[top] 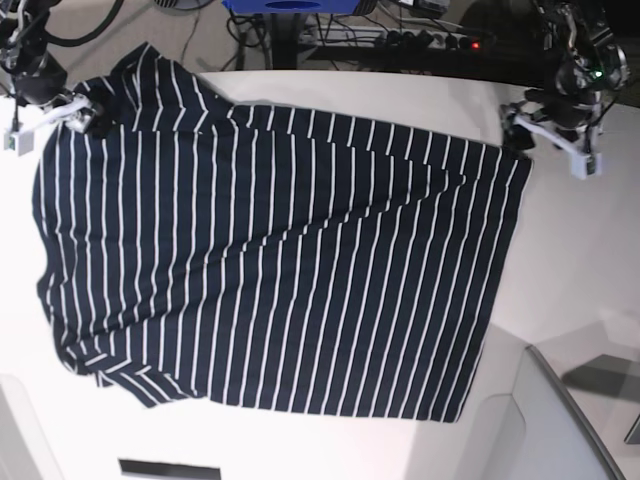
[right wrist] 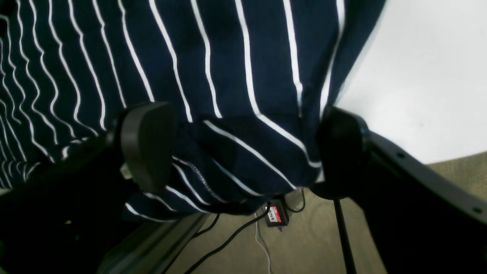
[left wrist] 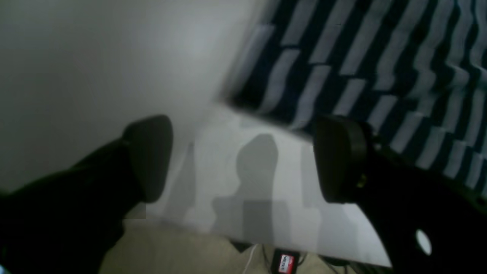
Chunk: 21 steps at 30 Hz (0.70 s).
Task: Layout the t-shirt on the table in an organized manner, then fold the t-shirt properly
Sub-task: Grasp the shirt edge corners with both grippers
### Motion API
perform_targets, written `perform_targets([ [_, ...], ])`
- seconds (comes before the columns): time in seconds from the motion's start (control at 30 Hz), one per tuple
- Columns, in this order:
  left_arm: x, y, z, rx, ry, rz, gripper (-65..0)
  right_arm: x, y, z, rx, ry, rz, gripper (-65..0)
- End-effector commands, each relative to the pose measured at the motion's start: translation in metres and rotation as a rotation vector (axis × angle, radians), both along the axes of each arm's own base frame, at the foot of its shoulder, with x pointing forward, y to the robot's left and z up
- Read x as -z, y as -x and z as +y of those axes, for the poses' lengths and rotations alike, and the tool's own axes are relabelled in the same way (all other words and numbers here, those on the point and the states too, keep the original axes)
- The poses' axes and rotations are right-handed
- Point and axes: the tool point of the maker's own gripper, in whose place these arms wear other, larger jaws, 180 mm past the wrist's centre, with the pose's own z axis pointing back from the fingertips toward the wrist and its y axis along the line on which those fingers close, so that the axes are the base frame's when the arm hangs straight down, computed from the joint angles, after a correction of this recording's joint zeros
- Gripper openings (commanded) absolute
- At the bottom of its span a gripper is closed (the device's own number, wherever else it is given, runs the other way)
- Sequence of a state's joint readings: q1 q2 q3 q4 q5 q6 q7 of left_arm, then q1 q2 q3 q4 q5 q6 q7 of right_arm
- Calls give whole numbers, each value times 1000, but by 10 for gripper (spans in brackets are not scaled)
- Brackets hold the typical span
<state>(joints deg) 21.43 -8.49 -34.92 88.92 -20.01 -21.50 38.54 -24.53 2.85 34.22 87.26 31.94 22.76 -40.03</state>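
Left gripper (left wrist: 243, 158) spread wide over white table (left wrist: 95, 68) — t-shirt (left wrist: 361, 61) corner just beyond

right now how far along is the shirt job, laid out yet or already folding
Layout looks mostly done: the t-shirt lies spread flat across the table, unfolded. In hand: the right tool stands open around a sleeve corner at the table edge, while the left tool is open over bare table beside the hem. No fold is visible, so all the folding remains.

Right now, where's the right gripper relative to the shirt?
Base view, top left: the right gripper sits at the t-shirt's sleeve corner by the table edge, open, with sleeve cloth between its fingers.
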Motion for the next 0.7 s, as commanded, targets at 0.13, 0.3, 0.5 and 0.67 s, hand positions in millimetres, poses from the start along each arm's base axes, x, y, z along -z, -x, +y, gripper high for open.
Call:
perform_targets([
  [0.13,-36,-51,-7,77,-45,-155,-95,-4,0,-4,0,9,-17,-125],
  [0.3,-37,-81,-3,117,-86,-57,-171,-4,1,-4,-2,9,-16,-125],
  [0.5,-45,-107,12,262,-372,70,-431,-2,6,-3,-3,8,-5,-125],
  [0.67,-26,-114,19,420,-597,236,-650,-2,6,-3,-3,8,-5,-126],
])
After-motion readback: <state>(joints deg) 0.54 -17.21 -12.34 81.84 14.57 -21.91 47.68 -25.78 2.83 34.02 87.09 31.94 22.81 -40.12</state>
